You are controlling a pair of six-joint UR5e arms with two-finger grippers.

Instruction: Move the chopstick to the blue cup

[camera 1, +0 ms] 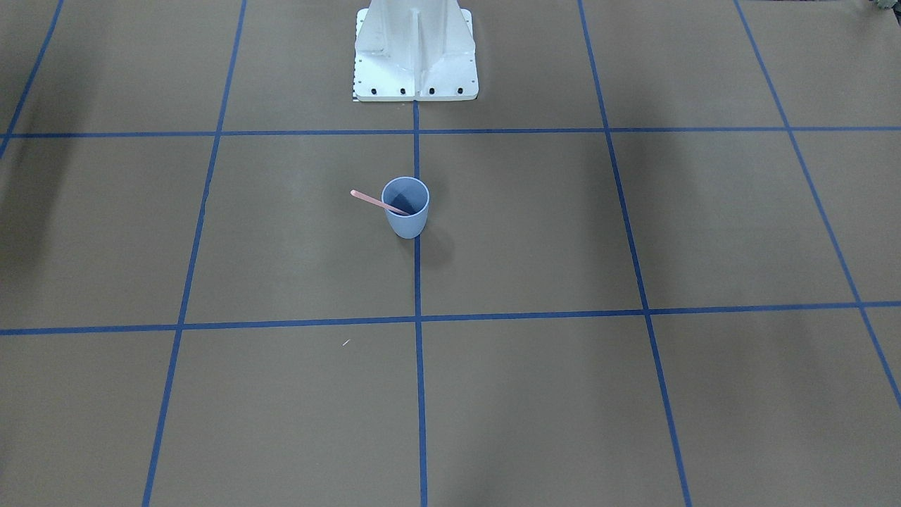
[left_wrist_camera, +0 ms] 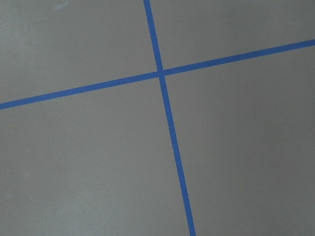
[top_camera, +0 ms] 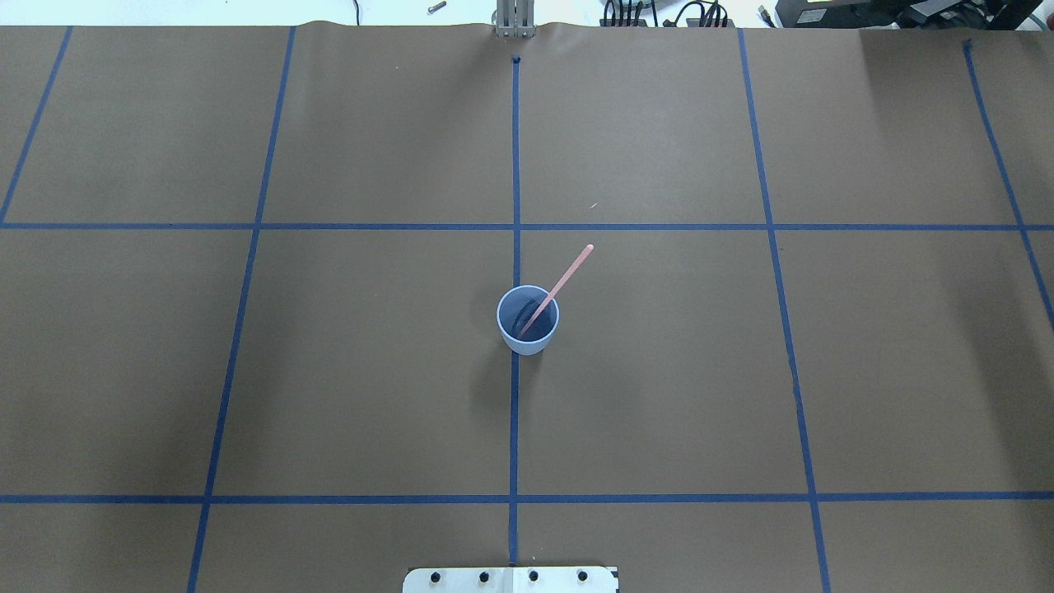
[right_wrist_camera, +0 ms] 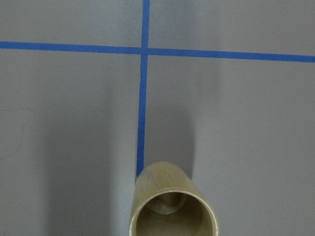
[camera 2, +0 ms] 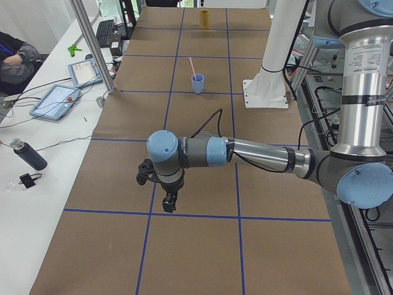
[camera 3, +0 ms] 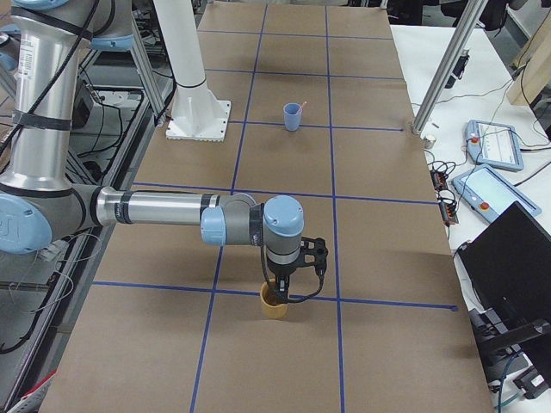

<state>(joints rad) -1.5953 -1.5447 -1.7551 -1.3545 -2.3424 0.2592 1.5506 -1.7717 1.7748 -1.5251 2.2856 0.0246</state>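
Pink chopstick (top_camera: 568, 274) leans in blue cup (top_camera: 527, 344), table centre, lower end hidden inside. L gripper (camera 2: 168, 203) & R gripper (camera 3: 281, 288) show side-on only: can't tell opening; both holding nothing. R sits over tan cup (camera 3: 275, 305).

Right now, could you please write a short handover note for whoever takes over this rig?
Left gripper: hangs over bare table, nothing visible in it; open or shut cannot be told.
Right gripper: just above the tan cup toward the robot's right end; open or shut cannot be told.
Things: the chopstick leans tilted inside the blue cup at the table's centre, its upper end past the rim.
Done: the transfer looks complete.
Left: probably nothing but parking the arms.
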